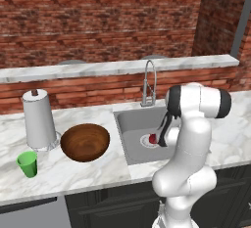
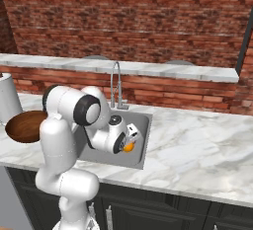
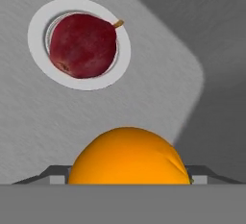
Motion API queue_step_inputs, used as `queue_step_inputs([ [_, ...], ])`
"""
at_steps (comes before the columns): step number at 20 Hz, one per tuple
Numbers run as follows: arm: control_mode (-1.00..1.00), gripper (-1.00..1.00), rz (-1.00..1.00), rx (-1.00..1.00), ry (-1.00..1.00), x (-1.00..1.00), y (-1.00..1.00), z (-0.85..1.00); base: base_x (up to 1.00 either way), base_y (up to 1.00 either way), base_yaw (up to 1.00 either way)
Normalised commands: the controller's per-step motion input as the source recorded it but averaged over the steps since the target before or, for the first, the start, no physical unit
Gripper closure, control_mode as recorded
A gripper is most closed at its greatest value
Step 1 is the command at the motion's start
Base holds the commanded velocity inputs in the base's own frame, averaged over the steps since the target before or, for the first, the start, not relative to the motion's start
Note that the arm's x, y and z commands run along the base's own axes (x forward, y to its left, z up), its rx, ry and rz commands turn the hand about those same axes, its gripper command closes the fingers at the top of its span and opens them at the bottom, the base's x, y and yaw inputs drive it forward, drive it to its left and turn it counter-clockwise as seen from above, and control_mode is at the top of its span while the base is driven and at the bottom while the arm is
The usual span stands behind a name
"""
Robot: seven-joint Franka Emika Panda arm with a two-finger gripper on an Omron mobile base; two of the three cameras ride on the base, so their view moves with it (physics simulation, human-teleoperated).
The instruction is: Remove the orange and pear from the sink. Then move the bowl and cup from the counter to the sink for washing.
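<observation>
Low inside the sink (image 2: 142, 125), my gripper (image 3: 129, 176) is shut on the orange (image 3: 129, 155), a bright ball whose sides meet both fingertips. From the right base camera the orange (image 2: 128, 147) shows at the hand, near the basin's front wall. The dark red pear (image 3: 82, 45) lies on the white-rimmed drain beyond it, and the pear (image 1: 152, 138) peeks out beside my arm. On the counter (image 1: 98, 171) left of the sink (image 1: 131, 124) sit the wooden bowl (image 1: 85, 142) and the green cup (image 1: 28, 164).
A paper towel roll (image 1: 39, 119) stands behind the cup and bowl. The curved steel tap (image 1: 148, 82) rises at the sink's back edge, with a raised marble ledge (image 1: 117, 67) along the brick wall. Wide marble worktop (image 2: 197, 145) extends right of the sink.
</observation>
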Motion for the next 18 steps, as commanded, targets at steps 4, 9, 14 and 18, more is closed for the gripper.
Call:
queue_step_inputs([
  [4, -1.00, 1.00, 0.00, 0.00, 0.00, -0.24, -0.04, 0.34, 0.00, 0.00, 0.00],
  [9, -1.00, 1.00, 0.00, 0.00, -0.02, -0.20, 0.00, 0.41, 0.00, 0.00, 0.00],
  [14, -1.00, 1.00, 0.00, 0.01, 0.00, -0.22, 0.00, 0.42, 0.00, 0.00, 0.00],
  [18, -1.00, 1.00, 0.00, 0.05, 0.00, -0.24, 0.03, 0.42, 0.00, 0.00, 0.00],
])
